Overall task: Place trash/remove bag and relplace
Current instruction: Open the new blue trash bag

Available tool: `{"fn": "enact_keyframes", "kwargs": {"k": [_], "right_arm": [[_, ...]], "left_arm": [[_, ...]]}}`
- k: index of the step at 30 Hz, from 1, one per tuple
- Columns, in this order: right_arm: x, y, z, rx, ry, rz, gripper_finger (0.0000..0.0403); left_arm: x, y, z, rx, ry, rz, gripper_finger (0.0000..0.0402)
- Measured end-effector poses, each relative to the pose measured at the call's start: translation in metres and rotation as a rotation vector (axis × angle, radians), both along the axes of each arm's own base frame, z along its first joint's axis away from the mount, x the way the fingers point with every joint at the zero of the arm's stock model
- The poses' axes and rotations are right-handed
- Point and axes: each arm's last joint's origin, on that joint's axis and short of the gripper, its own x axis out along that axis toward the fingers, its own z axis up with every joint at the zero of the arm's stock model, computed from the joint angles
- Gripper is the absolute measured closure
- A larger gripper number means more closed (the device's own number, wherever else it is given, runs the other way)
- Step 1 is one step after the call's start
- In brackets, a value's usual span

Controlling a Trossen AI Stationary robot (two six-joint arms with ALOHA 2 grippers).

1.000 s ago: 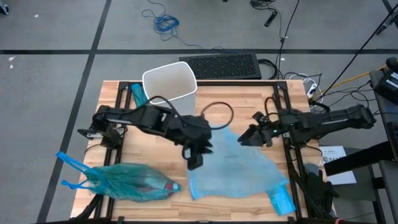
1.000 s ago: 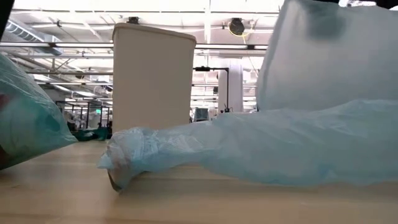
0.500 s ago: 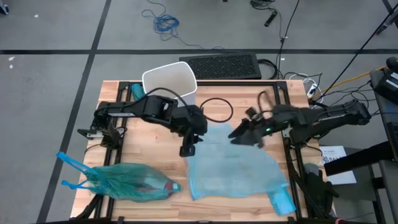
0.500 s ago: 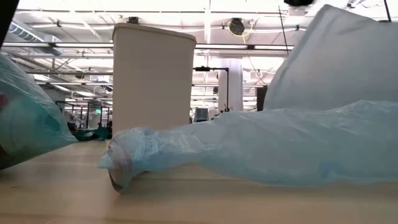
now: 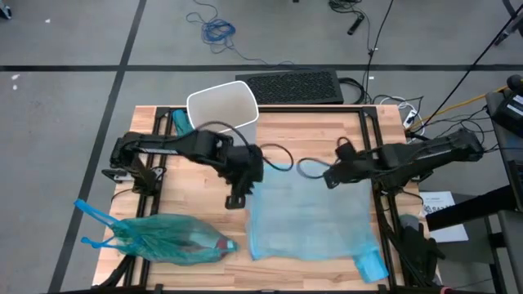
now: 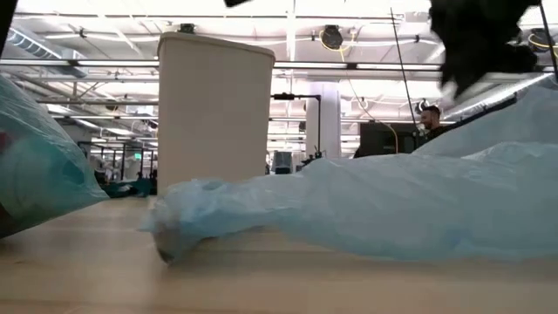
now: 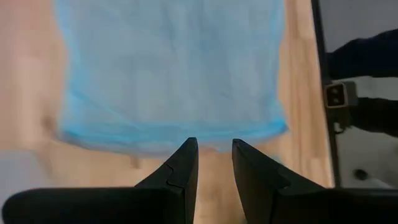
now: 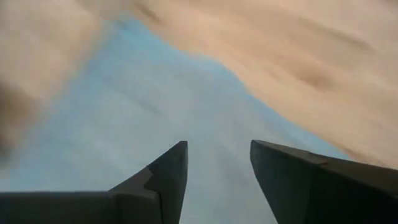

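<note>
**Fresh Liner Lying Flat, Bin Waiting Bare**

While the new pale blue bag point(image 5: 306, 216) is lying spread flat on the table point(image 5: 327, 122) on the near side of the white bin point(image 5: 222, 108), we are hovering both grippers over its bin-side edge. The left gripper point(image 5: 237, 196) is hanging at the corner of that edge closest to the bin, its fingers point(image 7: 186, 165) standing a narrow gap apart with nothing between them. The right gripper point(image 5: 331, 175) is reaching in at the opposite corner, farther from the bin, its fingers point(image 8: 165, 171) parted moderately and holding nothing that we can see.

We are judging that the thin film could slip out of a pinch or that both layers could get caught together, which would leave the mouth shut and useless for dressing the bin. A low drag could also bunch the sheet toward the bin.

The trash is sitting inside the tied teal bag point(image 5: 159, 239), well away from the bin at the table's near left corner. Both arms are stretching inward from the table's sides, wrists angling down.
</note>
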Motion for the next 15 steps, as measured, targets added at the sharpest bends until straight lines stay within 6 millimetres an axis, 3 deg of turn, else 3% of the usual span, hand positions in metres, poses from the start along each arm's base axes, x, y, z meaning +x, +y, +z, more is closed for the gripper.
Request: {"fn": "enact_keyframes", "kwargs": {"k": [7, 11, 15], "right_arm": [[0.011, 0.01, 0.042, -0.041, -0.488, 0.136, 0.0236], [0.024, 0.015, 0.046, -0.044, -0.551, 0.212, 0.0236], [0.04, 0.02, 0.032, -0.021, -0.48, 0.258, 0.0236]], "left_arm": [[-0.007, -0.005, -0.072, -0.146, -0.066, 0.137, 0.0307], [-0.007, -0.007, -0.11, -0.281, -0.066, 0.209, 0.0307], [-0.009, -0.006, -0.134, -0.341, -0.045, 0.31, 0.0307]]}}
